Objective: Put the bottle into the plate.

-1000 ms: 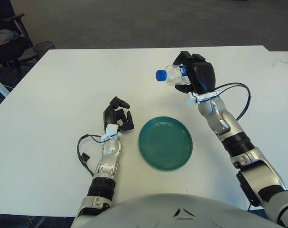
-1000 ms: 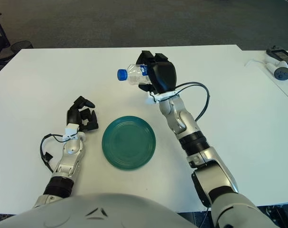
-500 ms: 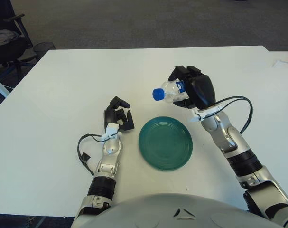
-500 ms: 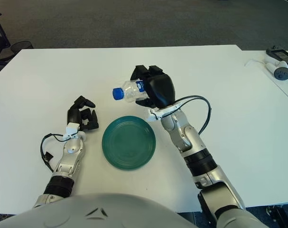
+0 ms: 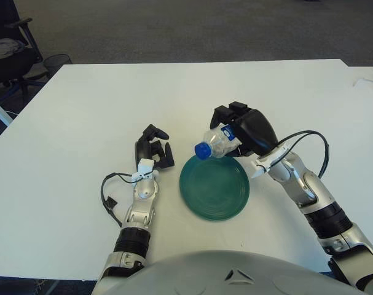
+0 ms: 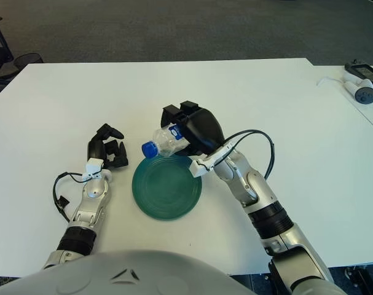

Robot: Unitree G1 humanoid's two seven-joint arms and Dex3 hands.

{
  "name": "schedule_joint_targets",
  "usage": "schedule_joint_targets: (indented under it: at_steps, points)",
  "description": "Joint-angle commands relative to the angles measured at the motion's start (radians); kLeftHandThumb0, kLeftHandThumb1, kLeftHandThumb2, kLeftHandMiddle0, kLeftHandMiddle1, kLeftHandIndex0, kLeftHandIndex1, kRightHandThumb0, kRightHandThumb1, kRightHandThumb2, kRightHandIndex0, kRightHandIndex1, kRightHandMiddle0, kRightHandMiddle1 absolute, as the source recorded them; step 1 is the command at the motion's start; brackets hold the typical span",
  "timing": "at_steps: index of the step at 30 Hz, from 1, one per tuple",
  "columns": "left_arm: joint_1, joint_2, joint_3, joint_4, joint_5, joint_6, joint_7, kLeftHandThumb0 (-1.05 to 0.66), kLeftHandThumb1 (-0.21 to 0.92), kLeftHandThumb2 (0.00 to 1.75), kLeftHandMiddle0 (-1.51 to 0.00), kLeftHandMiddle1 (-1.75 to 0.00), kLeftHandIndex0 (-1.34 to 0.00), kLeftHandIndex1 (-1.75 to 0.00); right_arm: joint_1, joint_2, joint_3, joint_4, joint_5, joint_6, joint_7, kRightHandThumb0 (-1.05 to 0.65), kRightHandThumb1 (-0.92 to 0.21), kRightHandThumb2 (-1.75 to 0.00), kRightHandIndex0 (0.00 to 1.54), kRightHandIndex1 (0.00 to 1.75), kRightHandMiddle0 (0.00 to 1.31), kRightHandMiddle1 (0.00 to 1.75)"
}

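My right hand [image 5: 244, 129] is shut on a clear plastic bottle [image 5: 214, 143] with a blue cap [image 5: 201, 150]. It holds the bottle tilted, cap down and to the left, just above the far rim of the green plate [image 5: 214, 190]. The plate lies on the white table in front of me. My left hand [image 5: 153, 152] rests on the table to the left of the plate, fingers curled, holding nothing.
The white table [image 5: 82, 104] stretches around the plate. A black cable [image 5: 106, 196] loops beside my left forearm. White devices [image 6: 361, 83] lie at the far right. A black chair [image 5: 8, 49] stands beyond the table's left corner.
My right hand has carried the bottle down and towards me, from above the table behind the plate to just over the plate's far rim. The bottle now tilts cap-down. The left hand has not moved.
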Motion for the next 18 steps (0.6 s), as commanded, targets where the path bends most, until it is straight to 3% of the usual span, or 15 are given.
schedule_joint_targets:
  at_steps: [1, 18]
  points:
    - [0.017, -0.005, -0.01, 0.045, -0.002, 0.043, -0.016, -0.57, 0.1, 1.59, -1.29, -1.75, -0.79, -1.75, 0.003, -0.009, 0.008, 0.017, 0.009, -0.027, 0.029, 0.0, -0.13, -1.51, 0.79, 1.65, 0.53, 1.75]
    - [0.002, -0.006, -0.004, 0.059, -0.006, 0.044, -0.017, -0.56, 0.12, 1.56, -1.28, -1.75, -0.78, -1.75, 0.004, -0.006, 0.055, 0.118, -0.081, -0.077, 0.026, 0.0, -0.11, -1.54, 0.79, 1.68, 0.54, 1.75]
